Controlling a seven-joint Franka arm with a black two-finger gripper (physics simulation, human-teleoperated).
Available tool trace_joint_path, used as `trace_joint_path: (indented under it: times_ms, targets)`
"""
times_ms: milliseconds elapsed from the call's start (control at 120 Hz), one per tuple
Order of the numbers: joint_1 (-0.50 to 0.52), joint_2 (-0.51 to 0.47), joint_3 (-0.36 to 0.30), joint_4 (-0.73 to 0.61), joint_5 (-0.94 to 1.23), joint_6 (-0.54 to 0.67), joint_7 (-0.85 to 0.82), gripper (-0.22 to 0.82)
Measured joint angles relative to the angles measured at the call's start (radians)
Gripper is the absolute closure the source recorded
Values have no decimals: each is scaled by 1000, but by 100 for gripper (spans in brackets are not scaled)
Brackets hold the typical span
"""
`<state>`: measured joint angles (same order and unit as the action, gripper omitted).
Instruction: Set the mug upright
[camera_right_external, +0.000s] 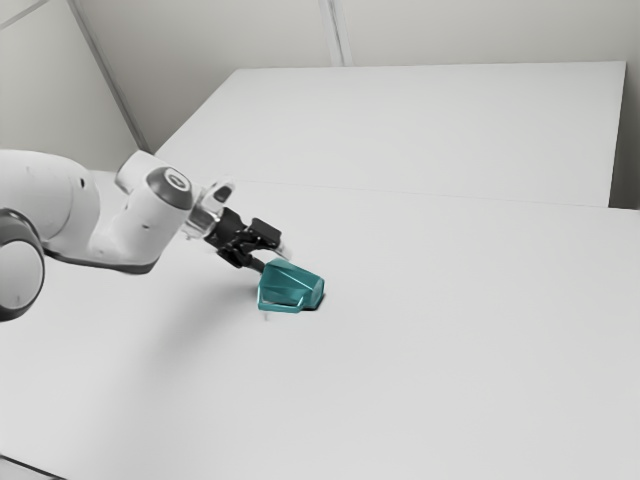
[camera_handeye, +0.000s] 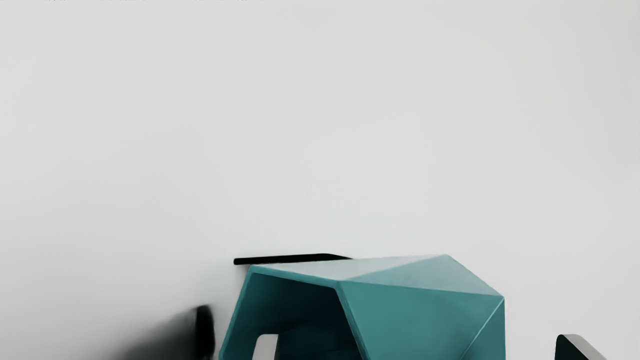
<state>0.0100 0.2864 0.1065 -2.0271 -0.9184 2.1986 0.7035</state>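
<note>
Mug (camera_right_external: 290, 287) at tips of open pincer (camera_right_external: 274, 260)

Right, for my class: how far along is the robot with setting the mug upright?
Reaching looks done: the open gripper is at the mug, one fingertip across its mouth, the other beyond its far end. In hand: probably lining up; nothing is gripped. Left: closing on the mug, turning it and standing it on the table, since it lies on its side.

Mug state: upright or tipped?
Tipped. The teal faceted mug lies on its side on the white table; in the wrist view its open mouth faces sideways.
</note>
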Motion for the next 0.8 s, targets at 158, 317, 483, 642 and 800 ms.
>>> trace_joint_path:
  times_ms: [158,317,483,642,800]
  targets:
    - [-3,14,-6,-24,-34,23,31,0]
    - [-8,15,-7,-30,-50,44,54,24]
    - [-10,13,-7,-30,-43,63,62,55]
    - [-21,-3,-8,-22,-54,74,65,64]
    - [-27,-24,-18,-21,-75,76,74,70]
